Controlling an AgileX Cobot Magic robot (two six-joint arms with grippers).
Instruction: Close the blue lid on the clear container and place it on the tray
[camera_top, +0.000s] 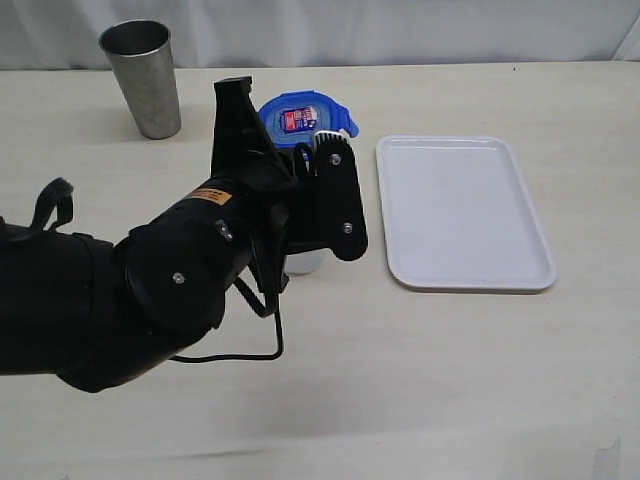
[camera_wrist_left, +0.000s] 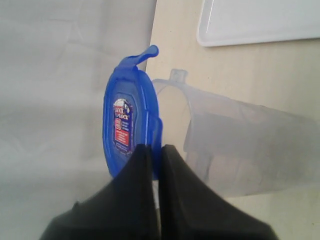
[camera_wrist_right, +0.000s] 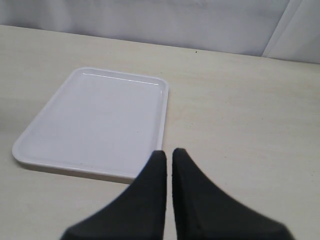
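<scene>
Your left gripper (camera_wrist_left: 154, 149) is pinched shut on the edge of the blue lid (camera_wrist_left: 125, 125), right at the clear container (camera_wrist_left: 240, 145) mouth. Press it on squarely, flaps outside the rim. The tray (camera_wrist_left: 250, 41) lies beyond. Your right gripper (camera_wrist_right: 169, 154) is nearly closed and empty.

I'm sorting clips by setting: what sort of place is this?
Likely a robot lab bench, not a home: bare pale tabletop, white curtain behind, with a steel cup and white tray set out.
</scene>
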